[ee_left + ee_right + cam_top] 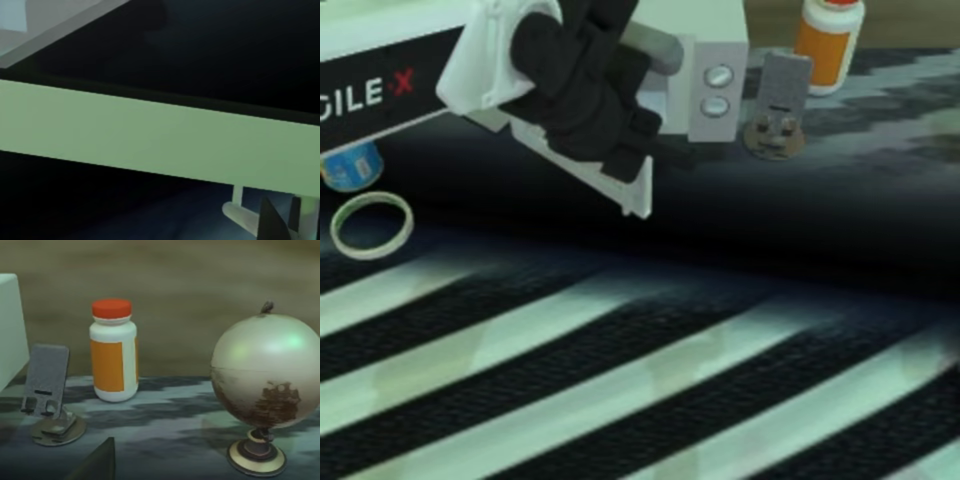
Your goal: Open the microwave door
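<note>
- The microwave (705,60) sits at the upper middle of the top view, its top cut off by the frame edge; its two round silver knobs (717,90) show on the narrow right panel.
- The microwave door (610,175) stands swung out from the front, its free edge pointing toward the lower middle; the arm hides most of it.
- The left gripper (630,150) is down at the door, black and bunched against it; I cannot tell whether its fingers are spread or pinching.
- The left wrist view shows a pale green band, apparently the door panel (160,135), crossing a dark scene.
- Right of the microwave stand a grey phone stand (777,110) and an orange-labelled bottle (828,40), its cap cut off.
- A blue can (350,165) is half hidden under the arm at left, a pale ring (372,225) just below it.
- The right gripper is out of view; its wrist camera catches a globe (265,380).
</note>
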Action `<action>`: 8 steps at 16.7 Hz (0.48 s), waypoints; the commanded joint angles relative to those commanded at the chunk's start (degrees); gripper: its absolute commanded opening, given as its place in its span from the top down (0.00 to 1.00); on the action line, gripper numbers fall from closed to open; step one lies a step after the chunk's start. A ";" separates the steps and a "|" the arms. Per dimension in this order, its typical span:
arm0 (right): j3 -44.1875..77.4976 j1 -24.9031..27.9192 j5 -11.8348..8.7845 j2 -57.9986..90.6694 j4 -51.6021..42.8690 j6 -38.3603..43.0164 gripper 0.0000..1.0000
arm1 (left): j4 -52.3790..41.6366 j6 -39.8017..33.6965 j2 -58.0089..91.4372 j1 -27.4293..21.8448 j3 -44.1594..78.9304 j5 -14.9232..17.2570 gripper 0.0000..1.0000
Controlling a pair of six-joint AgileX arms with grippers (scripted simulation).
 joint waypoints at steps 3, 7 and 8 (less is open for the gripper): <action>0.00 0.00 0.00 0.00 0.00 0.00 0.00 | 0.14 1.86 -0.87 0.70 -1.31 0.91 1.00; 0.00 0.00 0.00 0.00 0.00 0.00 0.00 | 0.91 6.84 -3.40 2.45 -4.05 3.52 1.00; 0.00 0.00 0.00 0.00 0.00 0.00 0.00 | 0.86 7.49 -3.57 2.68 -4.54 3.85 1.00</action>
